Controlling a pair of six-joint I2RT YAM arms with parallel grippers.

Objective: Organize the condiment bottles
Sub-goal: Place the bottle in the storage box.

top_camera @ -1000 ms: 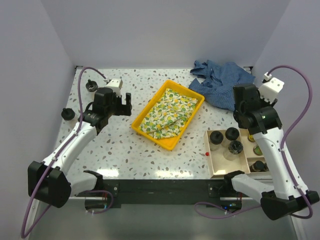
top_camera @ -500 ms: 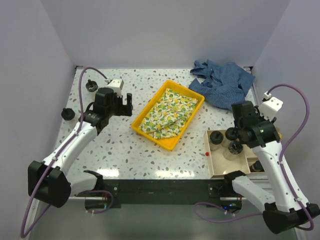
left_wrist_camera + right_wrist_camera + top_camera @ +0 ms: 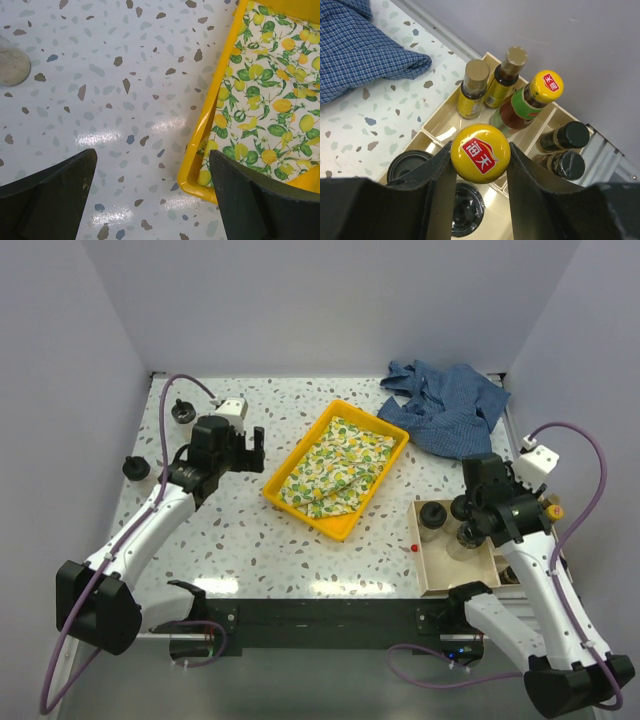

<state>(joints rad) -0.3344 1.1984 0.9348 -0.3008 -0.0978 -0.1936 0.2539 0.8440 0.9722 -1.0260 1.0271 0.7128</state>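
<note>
While the right fingers [image 3: 436, 181] clamp the yellow-capped bottle [image 3: 480, 150] above the crowded organizer [image 3: 439, 131], lowering may topple neighbouring bottles [image 3: 472, 89]; left fingers [image 3: 50, 196] stand open.

Yellow tray [image 3: 196, 150], lemon-print cloth [image 3: 260, 100] (green leaves), blue plaid fabric [image 3: 365, 50], speckled table [image 3: 100, 75], yellow red-logoed bottle cap [image 3: 480, 154].

Lab test booth, plain grey walls [image 3: 320, 300], speckled tabletop [image 3: 250, 540], two robot arms [image 3: 150, 525]
</note>
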